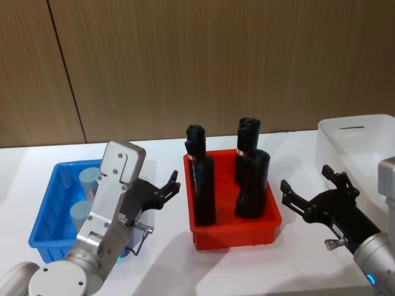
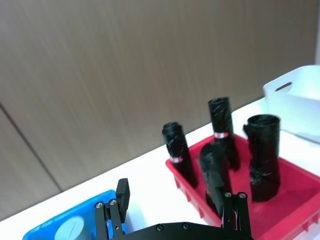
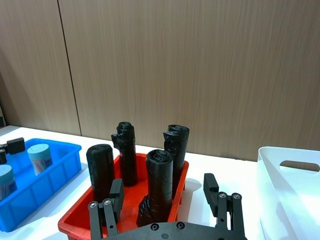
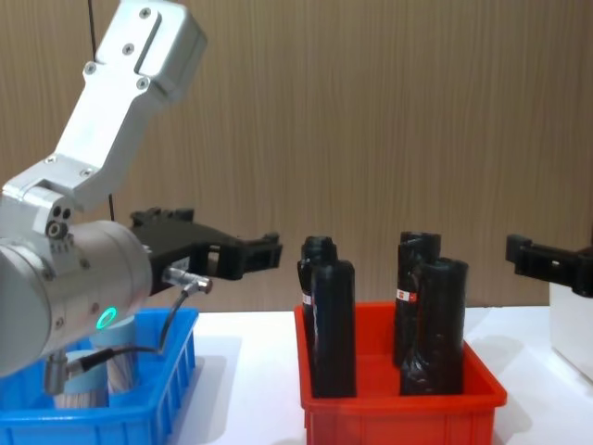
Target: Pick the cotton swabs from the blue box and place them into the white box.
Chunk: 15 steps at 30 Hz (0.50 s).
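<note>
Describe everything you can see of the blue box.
The blue box is a shallow, blue plastic bin with a rimmed edge, sitting flat on the white table at the robot's left, apart from the red bin. Two lidded tubs of cotton swabs stand inside. The open left gripper hovers past its right edge.

A red plastic bin (image 1: 237,239) sat on the white table (image 1: 166,185), near its middle. Four tall black rolls of plastic bags stood inside it, two along the back and two nearer the front. The back left roll (image 1: 195,147) and back right roll (image 1: 248,140) each carried a thin red and white band around it. The front left roll (image 1: 205,191) stood close to the bin's left wall, and the front right roll (image 1: 254,185) close to its right wall. Behind the table rose brown wood-grain wall panelling (image 1: 216,61), split by a dark seam (image 1: 68,80).
</note>
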Each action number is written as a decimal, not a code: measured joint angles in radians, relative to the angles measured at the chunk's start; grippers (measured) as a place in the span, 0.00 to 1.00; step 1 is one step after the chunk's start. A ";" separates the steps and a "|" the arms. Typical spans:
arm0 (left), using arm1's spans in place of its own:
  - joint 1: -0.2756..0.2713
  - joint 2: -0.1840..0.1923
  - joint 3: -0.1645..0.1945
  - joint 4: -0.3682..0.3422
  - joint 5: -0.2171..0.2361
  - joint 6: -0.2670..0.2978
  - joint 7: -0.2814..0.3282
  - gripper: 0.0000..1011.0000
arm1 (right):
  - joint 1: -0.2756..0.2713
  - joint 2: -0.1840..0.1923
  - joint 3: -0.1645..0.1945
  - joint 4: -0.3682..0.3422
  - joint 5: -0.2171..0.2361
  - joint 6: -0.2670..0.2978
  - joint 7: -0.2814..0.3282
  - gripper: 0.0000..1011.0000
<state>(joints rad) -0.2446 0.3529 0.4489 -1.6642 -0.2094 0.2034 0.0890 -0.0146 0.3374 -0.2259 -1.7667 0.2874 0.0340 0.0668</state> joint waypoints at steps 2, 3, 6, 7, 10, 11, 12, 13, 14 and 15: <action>0.000 -0.005 -0.004 -0.002 -0.011 0.032 0.023 0.99 | 0.000 0.000 0.000 0.000 0.000 0.000 0.000 0.99; 0.000 -0.006 -0.005 -0.002 -0.016 0.042 0.028 0.99 | 0.000 0.000 0.000 0.000 0.000 0.000 0.000 0.99; 0.000 -0.010 -0.012 -0.002 -0.036 0.074 0.062 0.99 | 0.000 0.000 0.000 0.000 0.000 0.000 0.000 0.99; 0.001 -0.010 -0.014 -0.002 -0.041 0.079 0.069 0.99 | 0.000 0.000 0.000 0.000 0.000 0.000 0.000 0.99; 0.004 -0.011 -0.025 0.002 -0.072 0.102 0.098 0.99 | 0.000 0.000 0.000 0.000 0.000 0.000 0.000 0.99; 0.005 -0.011 -0.028 0.003 -0.080 0.106 0.105 0.99 | 0.000 0.000 0.000 0.000 0.000 0.000 0.000 0.99; 0.007 -0.011 -0.032 0.006 -0.088 0.109 0.111 0.99 | 0.000 0.000 0.000 0.000 0.000 0.000 0.000 0.99; 0.009 -0.009 -0.039 0.011 -0.106 0.115 0.123 0.99 | 0.000 0.000 0.000 0.000 0.000 0.000 0.000 0.99; 0.010 -0.008 -0.042 0.013 -0.111 0.117 0.126 0.99 | 0.000 0.000 0.000 0.000 0.000 0.000 0.000 0.99; 0.011 -0.007 -0.045 0.016 -0.122 0.120 0.132 0.99 | 0.000 0.000 0.000 0.000 0.000 0.000 0.000 0.99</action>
<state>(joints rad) -0.2337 0.3455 0.4035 -1.6485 -0.3313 0.3234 0.2213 -0.0146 0.3374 -0.2258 -1.7668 0.2873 0.0340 0.0668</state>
